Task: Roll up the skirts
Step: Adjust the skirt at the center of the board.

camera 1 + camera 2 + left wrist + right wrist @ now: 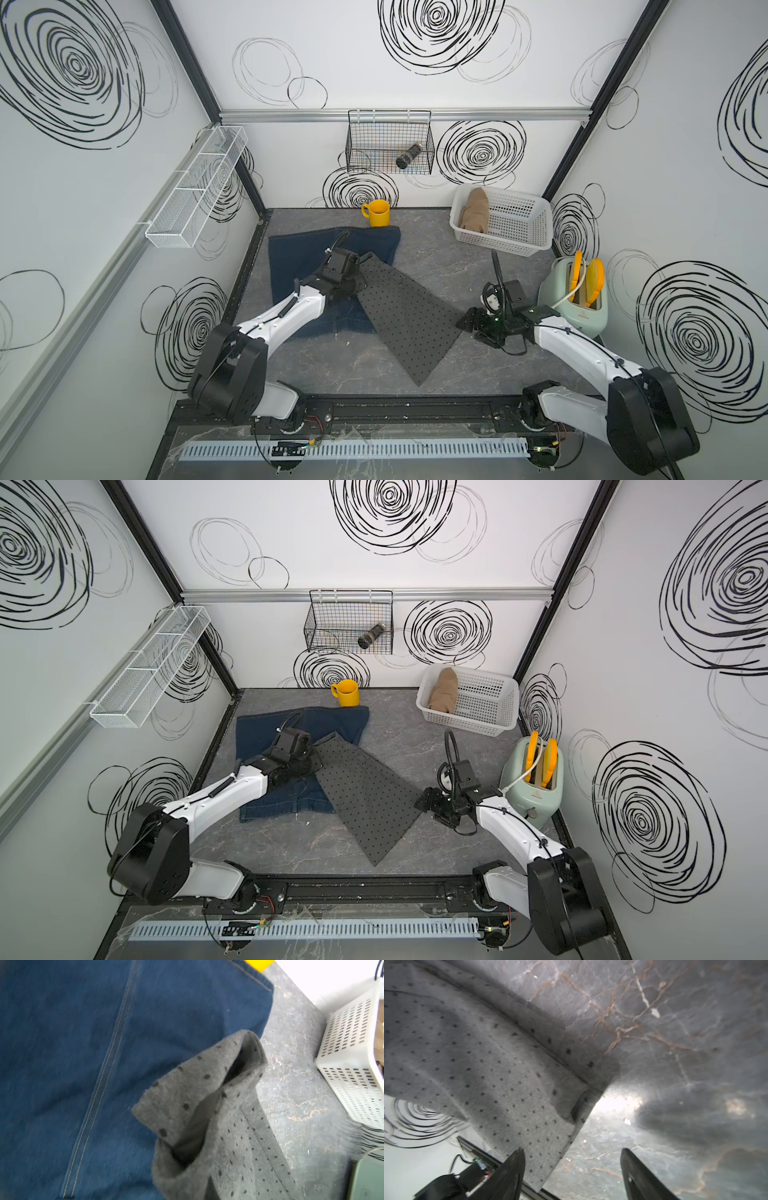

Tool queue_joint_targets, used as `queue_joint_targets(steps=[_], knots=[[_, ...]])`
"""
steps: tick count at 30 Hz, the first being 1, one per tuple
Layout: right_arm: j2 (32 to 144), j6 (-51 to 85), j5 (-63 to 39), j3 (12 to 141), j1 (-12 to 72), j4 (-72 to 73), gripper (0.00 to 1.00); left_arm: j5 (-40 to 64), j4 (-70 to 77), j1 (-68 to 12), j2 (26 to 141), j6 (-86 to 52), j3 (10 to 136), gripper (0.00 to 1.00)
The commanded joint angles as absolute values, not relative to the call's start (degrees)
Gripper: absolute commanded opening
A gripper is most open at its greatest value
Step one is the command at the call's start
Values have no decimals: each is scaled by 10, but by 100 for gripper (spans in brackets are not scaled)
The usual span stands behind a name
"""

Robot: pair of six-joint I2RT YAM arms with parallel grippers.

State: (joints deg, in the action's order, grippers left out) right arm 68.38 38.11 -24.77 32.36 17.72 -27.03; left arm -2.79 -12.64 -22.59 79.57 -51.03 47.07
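Dragging threatens: left jaws, clamped on the dotted skirt [405, 316], could tug the denim skirt [299, 257] beneath; right jaws gape beside it.

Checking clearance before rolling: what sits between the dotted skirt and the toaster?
The open right end effector, over bare tabletop by the dotted skirt; both top views show it.

Pretty clearly a robot lab booth: scribble-printed wall panels [374, 62], aluminium rail [291, 115], robot arms [286, 316] bolted at a marble-look counter [436, 270].
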Motion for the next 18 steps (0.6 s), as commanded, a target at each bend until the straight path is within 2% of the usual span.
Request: queue_joint_targets(steps=[1, 9, 11, 13, 15, 18], knots=[[739, 320, -247, 358, 177, -295, 74, -16, -80, -233, 748, -580, 415, 10], [798, 291, -247, 380, 196, -238, 66, -27, -88, -247, 707, -590, 359, 11], [811, 286, -238, 389, 195, -235, 56, -25, -84, -244, 691, -592, 346, 12], [827, 281, -220, 397, 194, -236, 41, -15, -70, -245, 673, -602, 326, 13], [841, 284, -165, 414, 194, -252, 33, -7, -57, -249, 652, -618, 306, 13], [854, 289, -163, 415, 173, -252, 20, -10, -49, -269, 620, -644, 283, 13]])
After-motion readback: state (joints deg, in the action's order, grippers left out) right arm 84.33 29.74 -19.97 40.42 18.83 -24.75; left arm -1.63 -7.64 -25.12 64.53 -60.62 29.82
